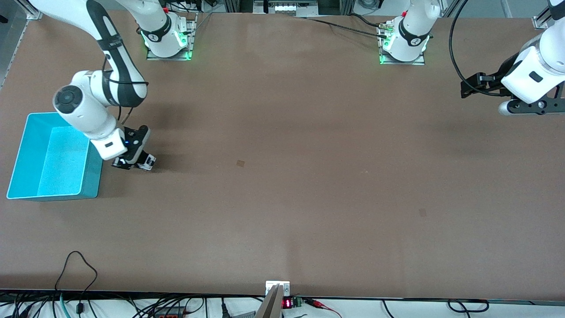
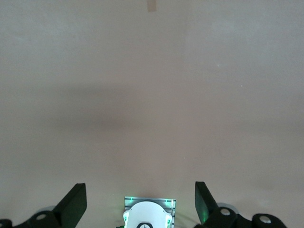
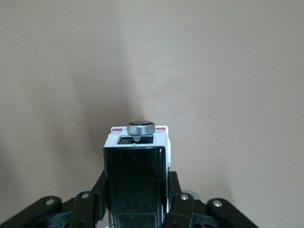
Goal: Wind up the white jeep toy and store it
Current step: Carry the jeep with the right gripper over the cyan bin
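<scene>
The right arm reaches down from its base to the table at its own end, elbow bent, and its gripper (image 1: 133,164) sits low with fingers (image 3: 180,209) closed on the white jeep toy (image 3: 136,175). The left arm waits, raised over its own end of the table, its gripper (image 2: 141,206) pointed down with fingers (image 2: 73,203) spread wide and holding nothing.

A robotics lab. Two white robot arms are bolted on metal base plates (image 1: 169,53) lit green along one edge of a wide, plain brown bench (image 1: 282,185). Loose black cables (image 1: 79,265) trail off its near edge, where a small board with a red number display (image 1: 287,303) sits. Metal frame posts stand by the bases.
</scene>
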Controlling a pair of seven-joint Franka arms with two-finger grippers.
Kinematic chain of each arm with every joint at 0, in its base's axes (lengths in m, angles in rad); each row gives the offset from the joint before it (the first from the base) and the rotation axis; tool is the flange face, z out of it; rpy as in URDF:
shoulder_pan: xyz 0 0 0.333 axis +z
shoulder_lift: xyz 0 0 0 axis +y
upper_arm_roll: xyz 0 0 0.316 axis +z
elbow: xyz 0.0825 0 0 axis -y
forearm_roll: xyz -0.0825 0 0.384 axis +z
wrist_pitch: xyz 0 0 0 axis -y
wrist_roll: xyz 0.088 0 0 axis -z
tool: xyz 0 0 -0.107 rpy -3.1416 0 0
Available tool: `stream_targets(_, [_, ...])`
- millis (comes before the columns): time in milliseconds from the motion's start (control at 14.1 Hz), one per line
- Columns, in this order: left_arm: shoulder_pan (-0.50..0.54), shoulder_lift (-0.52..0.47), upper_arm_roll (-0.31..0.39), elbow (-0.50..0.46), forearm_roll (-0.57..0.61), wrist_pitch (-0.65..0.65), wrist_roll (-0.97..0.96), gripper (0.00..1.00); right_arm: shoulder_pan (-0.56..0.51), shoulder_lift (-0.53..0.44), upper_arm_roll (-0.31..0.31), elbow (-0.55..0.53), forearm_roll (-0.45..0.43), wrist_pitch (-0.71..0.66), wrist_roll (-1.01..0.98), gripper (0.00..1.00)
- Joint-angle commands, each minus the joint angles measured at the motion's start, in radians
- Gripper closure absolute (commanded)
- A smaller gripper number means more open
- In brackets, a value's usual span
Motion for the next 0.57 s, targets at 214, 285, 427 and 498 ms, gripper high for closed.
stream_targets(214, [-0.014,0.03,-0.007,0.064,-0.056,-0.042,-0.003,0.0,-0.128,-0.015,0.005,0.145,0.009,-0.163,0.184,1.0])
stream_targets(285, [-0.02,0.032,-0.008,0.064,-0.056,-0.041,-0.004,0.0,-0.143,-0.018,0.005,0.148,0.009,-0.165,0.217,1.0])
stream_targets(427, [-0.02,0.035,-0.008,0.064,-0.056,-0.041,-0.004,0.0,-0.183,-0.015,0.005,0.155,0.008,-0.163,0.263,1.0])
stream_targets(498, [-0.02,0.033,-0.008,0.066,-0.056,-0.042,-0.001,0.0,-0.203,-0.015,0.005,0.158,0.008,-0.163,0.27,1.0])
